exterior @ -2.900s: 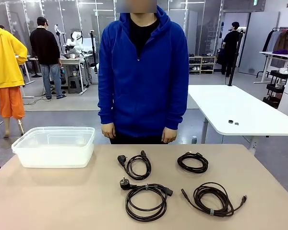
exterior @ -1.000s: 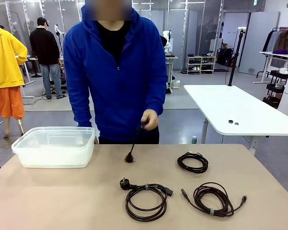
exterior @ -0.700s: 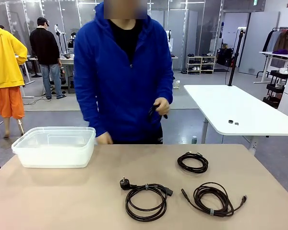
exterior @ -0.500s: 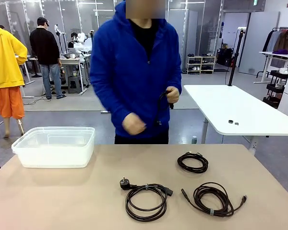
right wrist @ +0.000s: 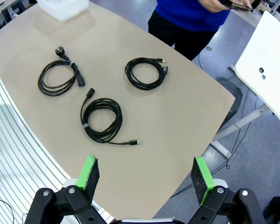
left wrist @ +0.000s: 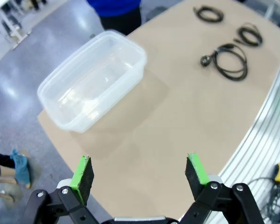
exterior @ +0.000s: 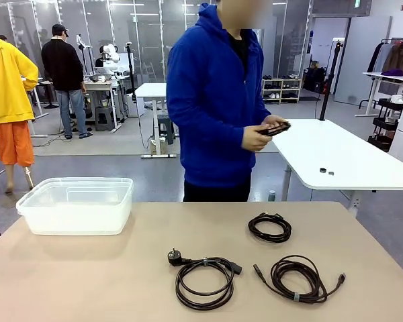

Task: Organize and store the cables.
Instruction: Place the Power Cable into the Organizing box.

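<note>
With the left gripper [left wrist: 139, 163] and right gripper [right wrist: 145, 163] both spread wide and empty, 3 coiled cables [exterior: 204, 262] lie on the table [exterior: 87, 282], a 4th in the person's hand [exterior: 254, 139]; light and floppy, each probably grips best across its banded strands.

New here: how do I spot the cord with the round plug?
On the beige table, look right of the clear plastic tub at its far left. The cable with the round plug is the coil nearest the tub, on the robot's side. Unlike the small coil farther back and the brownish coil beside it, its round plug juts out toward the tub.
</note>
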Robot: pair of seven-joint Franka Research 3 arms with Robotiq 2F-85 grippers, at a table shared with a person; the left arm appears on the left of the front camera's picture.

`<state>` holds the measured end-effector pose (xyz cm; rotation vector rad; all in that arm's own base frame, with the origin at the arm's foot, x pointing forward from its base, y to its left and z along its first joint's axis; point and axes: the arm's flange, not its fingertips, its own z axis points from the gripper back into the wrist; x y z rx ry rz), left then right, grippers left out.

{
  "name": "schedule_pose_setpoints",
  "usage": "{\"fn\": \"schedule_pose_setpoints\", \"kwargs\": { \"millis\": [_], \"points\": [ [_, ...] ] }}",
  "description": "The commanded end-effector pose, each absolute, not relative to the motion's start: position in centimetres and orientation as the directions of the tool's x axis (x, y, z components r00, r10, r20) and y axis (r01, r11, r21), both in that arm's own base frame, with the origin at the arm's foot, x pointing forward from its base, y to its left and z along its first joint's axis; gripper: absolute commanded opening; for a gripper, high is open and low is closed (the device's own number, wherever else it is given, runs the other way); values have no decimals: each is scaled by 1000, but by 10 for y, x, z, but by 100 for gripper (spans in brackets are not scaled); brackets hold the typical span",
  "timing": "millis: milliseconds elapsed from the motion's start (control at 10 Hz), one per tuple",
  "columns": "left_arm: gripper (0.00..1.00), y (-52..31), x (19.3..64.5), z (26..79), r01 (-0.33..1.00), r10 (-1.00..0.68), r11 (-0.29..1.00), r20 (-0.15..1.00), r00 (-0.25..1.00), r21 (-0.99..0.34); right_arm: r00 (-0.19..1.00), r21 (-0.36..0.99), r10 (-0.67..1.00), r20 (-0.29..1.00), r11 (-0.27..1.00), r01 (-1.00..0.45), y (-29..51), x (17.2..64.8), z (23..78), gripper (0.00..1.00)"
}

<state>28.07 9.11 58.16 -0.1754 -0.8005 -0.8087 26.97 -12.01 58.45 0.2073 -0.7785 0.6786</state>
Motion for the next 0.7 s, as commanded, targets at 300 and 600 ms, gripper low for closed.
{"fn": "schedule_pose_setpoints", "kwargs": {
  "millis": [300,600],
  "points": [
    [100,-131,330,595,850,-909,321,386,153,418,505,-80,497,705,764,-640,-120,270,585,100],
    [100,-258,338,582,864,-959,127,283,-19,486,505,-80,497,705,764,-640,-120,270,585,100]
  ]
}}
